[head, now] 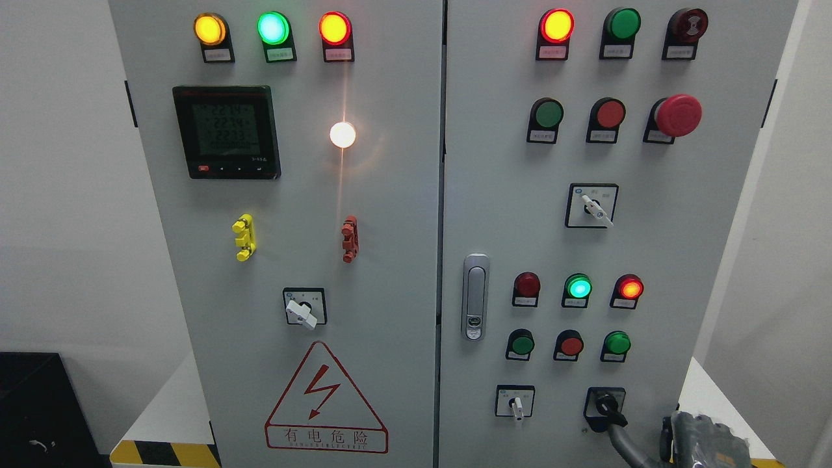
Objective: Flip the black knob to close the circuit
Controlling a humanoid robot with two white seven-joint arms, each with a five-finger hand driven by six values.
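Note:
The black knob point(607, 405) sits in a black square plate at the lower right of the cabinet's right door point(507, 195). Its handle points down and to the right. My right hand point(699, 441) shows only partly at the bottom edge, right of the knob. A grey curved part of the hand reaches up to the lower end of the knob's handle and seems to touch it. The rest of the hand is cut off by the picture's edge. My left arm does not show.
A white selector switch point(517, 406) sits left of the knob. Lit and unlit push buttons point(572, 344) are above it, and a door latch point(475, 297) is at the door's left edge. A red mushroom button point(678, 115) juts out higher up. A striped floor edge point(162, 453) is at lower left.

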